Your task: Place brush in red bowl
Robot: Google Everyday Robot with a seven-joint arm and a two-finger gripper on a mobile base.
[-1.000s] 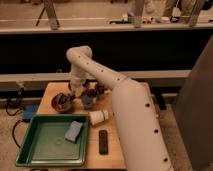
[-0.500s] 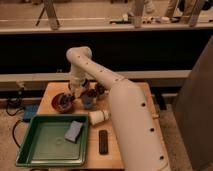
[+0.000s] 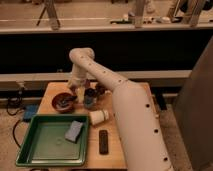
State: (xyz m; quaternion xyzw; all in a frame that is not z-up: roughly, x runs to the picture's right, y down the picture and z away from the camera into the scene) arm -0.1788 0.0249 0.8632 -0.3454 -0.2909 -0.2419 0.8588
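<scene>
The dark-red bowl (image 3: 63, 102) sits at the left back of the wooden table (image 3: 117, 150). A dark thing with a lighter patch lies inside the bowl (image 3: 66, 103); it may be the brush, but I cannot tell for sure. My gripper (image 3: 75, 90) hangs from the white arm (image 3: 100, 75), just above the bowl's right rim, between the bowl and the small blue cup (image 3: 90, 98).
A white cup (image 3: 98, 116) lies on its side mid-table. A green rectangular tray (image 3: 50, 145) at the front left holds a blue sponge (image 3: 74, 131). A black bar-shaped object (image 3: 103, 141) lies right of the tray. A dark object (image 3: 100, 89) sits behind the blue cup.
</scene>
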